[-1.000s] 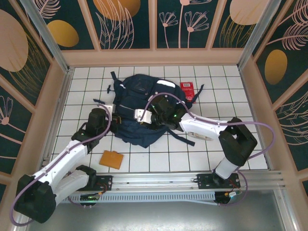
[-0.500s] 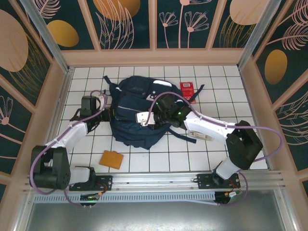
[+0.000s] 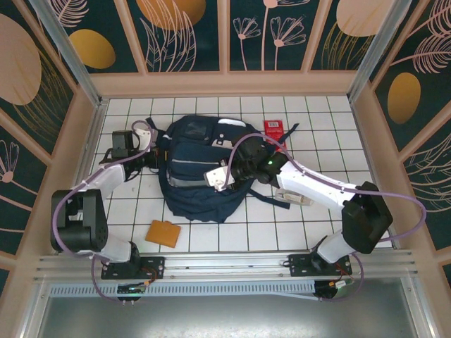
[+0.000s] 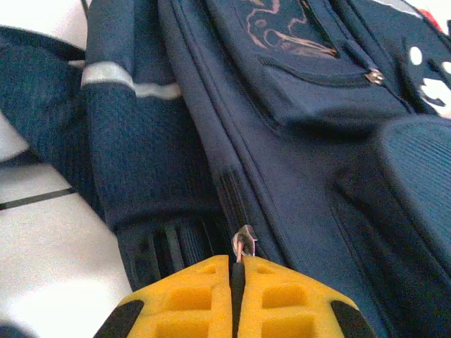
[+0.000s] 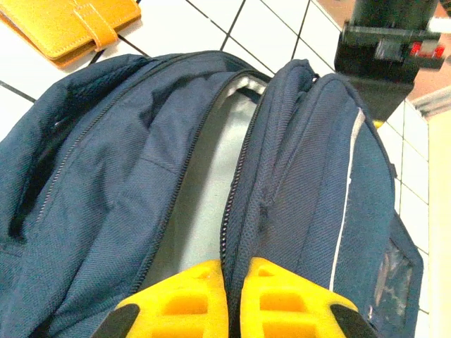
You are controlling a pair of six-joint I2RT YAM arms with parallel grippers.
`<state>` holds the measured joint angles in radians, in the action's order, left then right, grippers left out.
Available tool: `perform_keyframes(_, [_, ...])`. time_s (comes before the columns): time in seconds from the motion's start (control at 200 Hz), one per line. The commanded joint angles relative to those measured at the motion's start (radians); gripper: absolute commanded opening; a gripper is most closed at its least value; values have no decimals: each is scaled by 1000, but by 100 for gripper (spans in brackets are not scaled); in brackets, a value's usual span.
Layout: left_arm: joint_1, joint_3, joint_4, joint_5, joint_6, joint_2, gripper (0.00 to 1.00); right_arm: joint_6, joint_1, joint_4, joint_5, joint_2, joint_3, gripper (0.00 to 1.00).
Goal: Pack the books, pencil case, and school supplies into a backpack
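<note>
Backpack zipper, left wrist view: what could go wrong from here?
1. The left gripper pinches only the end of the small metal zipper pull, so it may slip free under a tug.
2. The right gripper clamps just the fabric rim of the backpack beside the opening. Opposing pulls could drag the bag across the tiles.

White gridded tabletop; dark floral wall panels; metal rail near edge.
</note>
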<state>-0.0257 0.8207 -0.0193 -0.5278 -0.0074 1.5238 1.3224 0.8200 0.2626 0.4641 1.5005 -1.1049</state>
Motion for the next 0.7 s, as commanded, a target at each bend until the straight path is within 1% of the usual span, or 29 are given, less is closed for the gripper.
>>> perform_keyframes(0.0, [-49, 62, 129, 116, -7, 95, 0, 78, 24, 60, 143, -67, -16, 0])
perform_keyframes(0.13, [-49, 84, 161, 102, -70, 159, 0, 94, 34, 78, 144, -59, -27, 0])
perform_keyframes(0.3, [-49, 88, 173, 220, -93, 156, 0, 95, 37, 78, 152, -59, -18, 0])
perform_keyframes(0.41, [-50, 113, 154, 244, -97, 143, 0, 66, 32, 36, 150, -58, -2, 0])
perform_keyframes(0.475, [-49, 122, 150, 219, -105, 118, 19, 1, 17, -41, 149, -56, 17, 0])
perform_keyframes(0.515, [-49, 121, 153, 185, -106, 87, 36, -50, -3, -79, 165, -53, 23, 0])
perform_keyframes(0.535, [-49, 116, 159, 164, -106, 67, 42, -82, -16, -97, 174, -50, 23, 0])
perform_keyframes(0.576, [-49, 102, 178, 115, -100, 21, 47, -153, -40, -143, 189, -40, 23, 0])
perform_keyframes(0.641, [-49, 58, 226, 33, -82, -70, 52, -251, -78, -185, 212, -24, 19, 0])
perform_keyframes(0.696, [-49, 0, 276, -82, -18, -156, 56, -316, -98, -203, 226, -12, 12, 0])
